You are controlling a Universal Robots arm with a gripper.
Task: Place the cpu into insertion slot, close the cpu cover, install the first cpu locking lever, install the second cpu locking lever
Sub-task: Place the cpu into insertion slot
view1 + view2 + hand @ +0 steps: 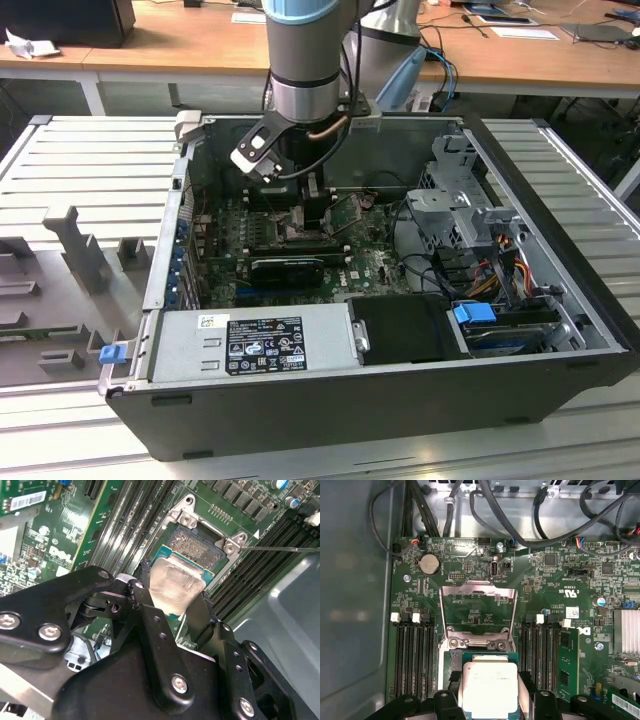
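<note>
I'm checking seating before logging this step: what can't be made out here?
Whether the cpu touches the insertion slot: its own body covers the contact, both wrist views.
The cpu's side edges: the fingers cover them, second wrist view.
The slot in the exterior view: the arm blocks it.

The fingers (445,700) are gripping the cpu (490,687) (silver face up) over the slot (445,660), the cover (479,591) standing open.

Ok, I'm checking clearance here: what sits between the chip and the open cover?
In the first wrist view, a metal hinge bracket at the socket's edge lies between the chip and the open cover.
</note>
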